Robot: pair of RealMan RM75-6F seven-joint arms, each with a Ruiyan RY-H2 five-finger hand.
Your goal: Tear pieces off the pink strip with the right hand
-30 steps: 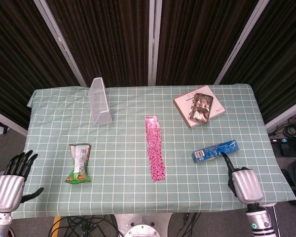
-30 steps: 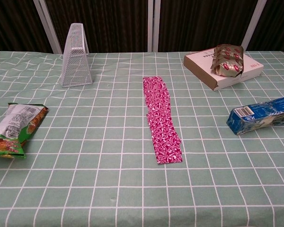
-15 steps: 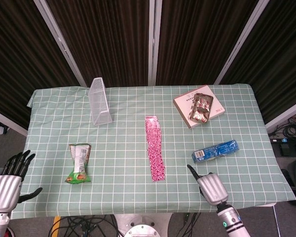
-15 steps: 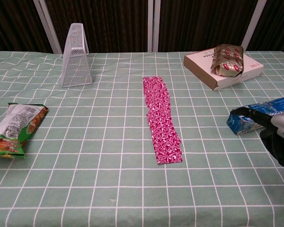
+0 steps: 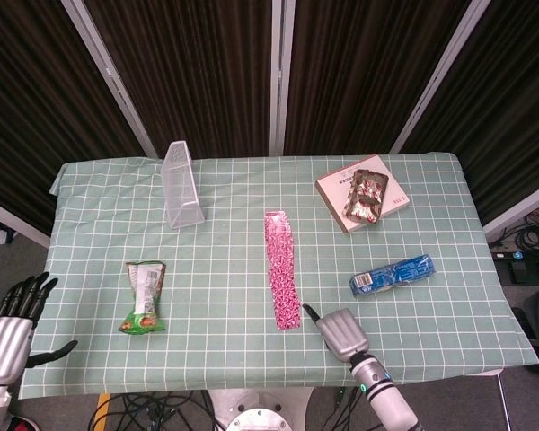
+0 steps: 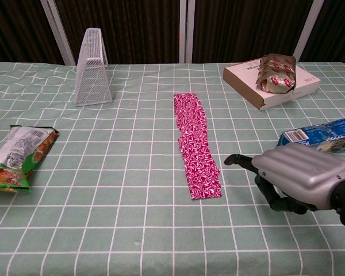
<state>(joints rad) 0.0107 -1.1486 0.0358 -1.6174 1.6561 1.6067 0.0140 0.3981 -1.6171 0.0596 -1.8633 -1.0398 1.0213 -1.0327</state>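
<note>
Looking at it left to right: the left hand (image 5: 9,334) hangs off the table's 8 o'clock corner, fingers spread, holding nothing. The long pink patterned foil strip (image 5: 281,268) lies flat mid-table on the green checked tablecloth (image 5: 216,260), running 12 to 6, and it looks whole, no torn bits anywhere. So I'd say the task hasn't really started; every tear is still to do. The right hand (image 6: 296,178) is just beside the strip's near end, at about 3 o'clock of it, one finger pointing toward it and the rest curled under with nothing in them, not touching the strip as far as I can tell. Compared to a second ago, that hand has slid over from near the blue rectangular packet (image 5: 392,275) toward the strip. Left hand barely moved.
</note>
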